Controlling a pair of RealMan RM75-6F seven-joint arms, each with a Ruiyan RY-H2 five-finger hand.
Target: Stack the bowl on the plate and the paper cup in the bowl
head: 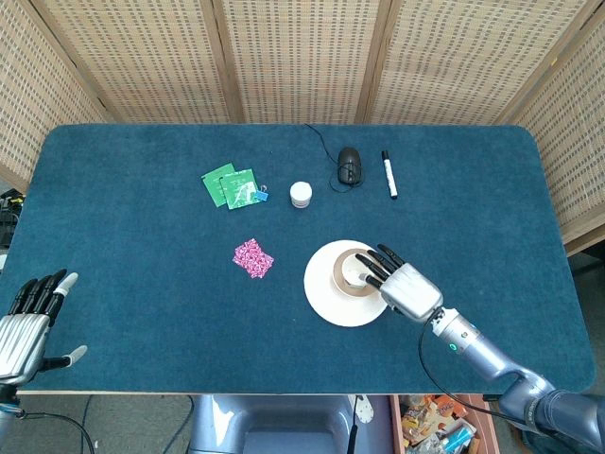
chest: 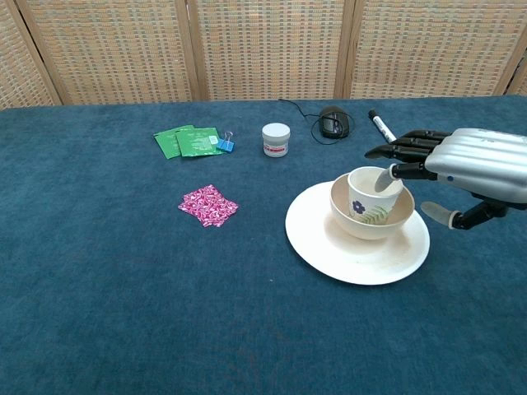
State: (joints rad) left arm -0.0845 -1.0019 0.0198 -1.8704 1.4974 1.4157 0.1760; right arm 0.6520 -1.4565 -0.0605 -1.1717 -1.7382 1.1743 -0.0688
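Observation:
The white plate lies right of the table's centre with the tan bowl standing on it. The flowered paper cup stands upright inside the bowl. My right hand hovers just right of the cup; one fingertip dips into the cup's mouth, while the thumb stays clear of its wall. In the head view the plate, bowl and right hand show the same. My left hand hovers at the near left corner, fingers spread, holding nothing.
Green packets with a blue clip, a pink packet and a small white jar lie left of and behind the plate. A black mouse and a marker sit at the back. Wicker screens enclose the table.

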